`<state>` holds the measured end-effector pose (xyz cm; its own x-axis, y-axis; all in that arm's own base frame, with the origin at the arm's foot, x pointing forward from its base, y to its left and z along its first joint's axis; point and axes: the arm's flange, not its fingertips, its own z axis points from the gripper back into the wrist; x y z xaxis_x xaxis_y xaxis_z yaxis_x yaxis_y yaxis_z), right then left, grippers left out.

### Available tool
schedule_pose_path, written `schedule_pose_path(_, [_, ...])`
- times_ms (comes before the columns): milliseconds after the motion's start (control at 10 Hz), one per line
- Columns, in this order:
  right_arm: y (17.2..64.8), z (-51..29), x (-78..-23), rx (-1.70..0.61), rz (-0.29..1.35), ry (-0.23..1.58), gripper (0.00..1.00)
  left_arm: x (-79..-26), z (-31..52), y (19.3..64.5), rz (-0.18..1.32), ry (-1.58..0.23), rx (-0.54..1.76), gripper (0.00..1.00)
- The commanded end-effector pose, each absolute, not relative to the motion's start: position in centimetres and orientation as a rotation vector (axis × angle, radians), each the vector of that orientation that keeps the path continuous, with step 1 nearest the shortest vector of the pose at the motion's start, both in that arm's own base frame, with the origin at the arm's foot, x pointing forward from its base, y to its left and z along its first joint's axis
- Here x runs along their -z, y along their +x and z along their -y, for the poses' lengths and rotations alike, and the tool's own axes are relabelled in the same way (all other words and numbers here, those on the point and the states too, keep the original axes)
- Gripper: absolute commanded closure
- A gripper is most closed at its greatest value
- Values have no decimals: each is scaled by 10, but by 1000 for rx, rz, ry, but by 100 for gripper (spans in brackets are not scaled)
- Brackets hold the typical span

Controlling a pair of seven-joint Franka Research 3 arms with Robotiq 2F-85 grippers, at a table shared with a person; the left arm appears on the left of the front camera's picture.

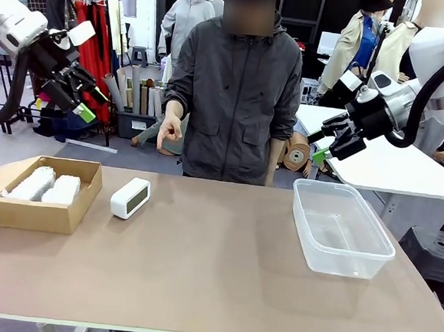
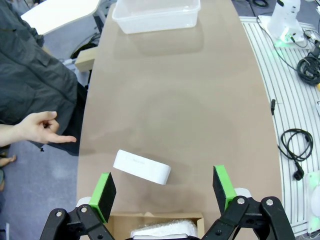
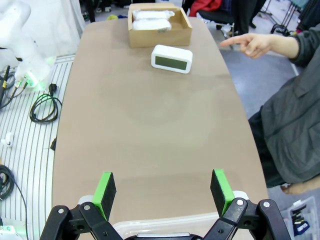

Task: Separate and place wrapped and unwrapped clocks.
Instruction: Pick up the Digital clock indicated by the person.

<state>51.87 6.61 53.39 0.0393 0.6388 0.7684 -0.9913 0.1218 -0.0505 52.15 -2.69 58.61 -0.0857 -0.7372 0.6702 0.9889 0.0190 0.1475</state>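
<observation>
Matte brown tabletop (image 1: 197, 287), clothes racks and cardboard tubes behind.

Left gripper (image 1: 92, 103): green pads spread, nothing between them. It hangs high over the table's left end.

Right gripper (image 1: 320, 145): pads likewise apart and empty, raised above the far right side.

Bare clock (image 1: 130, 198): smooth white rounded rectangle with a dark grey-green display, standing on the table just right of the cardboard box (image 1: 33, 214).

Inside the box, side by side, are a wrapped clock (image 1: 34, 184) and a second wrapped clock (image 1: 62, 189), both white lumps in crinkly film.

Clear rectangular plastic tub (image 1: 351, 261) sits at the right, well apart from the clocks.

Person's hand (image 1: 168, 131) is at the far edge, index finger pointing down.
</observation>
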Motion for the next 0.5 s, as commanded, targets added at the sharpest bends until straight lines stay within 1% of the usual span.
schedule_pose_path(0, [519,-66,-536,-1373,750,594,0,-587,24,519,694,-462,1546,0])
schedule_pose_path(400, [519,-66,-536,-1373,750,594,0,-587,24,519,694,-462,1546,0])
